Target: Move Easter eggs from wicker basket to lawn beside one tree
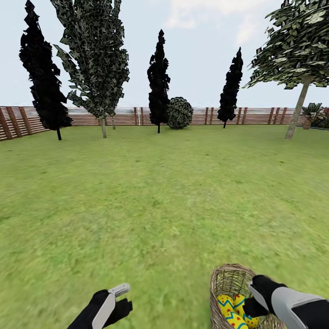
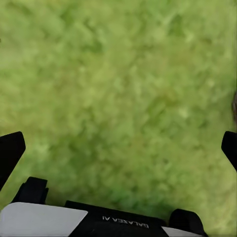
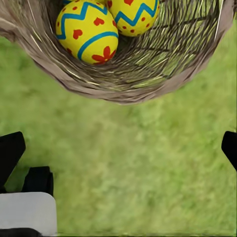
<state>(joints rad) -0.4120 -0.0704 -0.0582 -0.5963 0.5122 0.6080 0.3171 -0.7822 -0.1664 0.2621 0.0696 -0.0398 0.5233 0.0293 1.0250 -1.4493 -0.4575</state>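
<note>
Green lawn (image 1: 164,196) stretches wide and flat all the way to the brown slatted fence (image 1: 123,116), with a grey-trunked leafy tree (image 1: 299,107) leaning at the far right and dark conical trees (image 1: 158,77) lined up along the back. Down at the near right sits the wicker basket (image 1: 227,279), its woven rim (image 3: 123,91) brown and open-meshed, and inside it the Easter eggs (image 1: 232,310) glow yellow with red dots, red hearts and blue zigzag bands (two egg (image 3: 87,30) shapes read clearly from the right wrist; a third can't be made out). The right gripper (image 1: 255,297) hovers at the basket's rim, its dark fingertips (image 3: 11,150) spread wide at the picture's sides, nothing between them. The left gripper (image 1: 116,299) hangs over bare grass well to the basket's left, fingers (image 2: 10,153) likewise apart and empty. Plenty of open turf ahead. The basket's lower half is cut off by the frame edge and the right arm covers part of it.
</note>
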